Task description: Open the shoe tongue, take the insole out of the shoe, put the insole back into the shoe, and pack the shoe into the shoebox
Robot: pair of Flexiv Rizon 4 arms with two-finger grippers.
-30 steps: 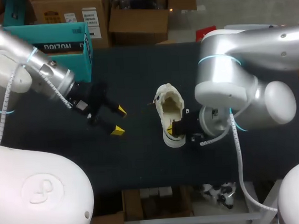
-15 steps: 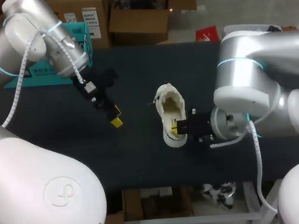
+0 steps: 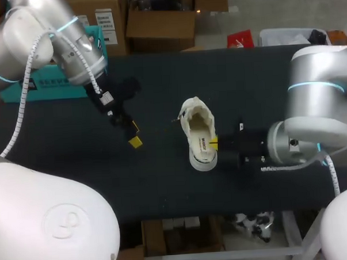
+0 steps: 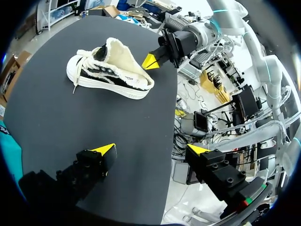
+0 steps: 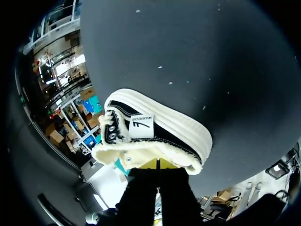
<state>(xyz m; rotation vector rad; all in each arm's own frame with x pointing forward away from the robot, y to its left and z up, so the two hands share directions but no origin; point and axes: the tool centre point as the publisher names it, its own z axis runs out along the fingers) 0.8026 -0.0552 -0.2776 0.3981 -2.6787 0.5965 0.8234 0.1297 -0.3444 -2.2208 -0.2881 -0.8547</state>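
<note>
Now the shoe (image 3: 200,137) lies mid-frame on the dark surface (image 3: 164,188); right pincer (image 3: 213,143), tips together and empty, sits just beside its heel; left pincer (image 3: 135,135), centre-left, gapes wide, empty

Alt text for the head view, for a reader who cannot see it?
A fleece-lined shoe sits in the middle of the dark table, the right gripper at its side. The left gripper hangs open apart from it, near the teal shoebox.
</note>
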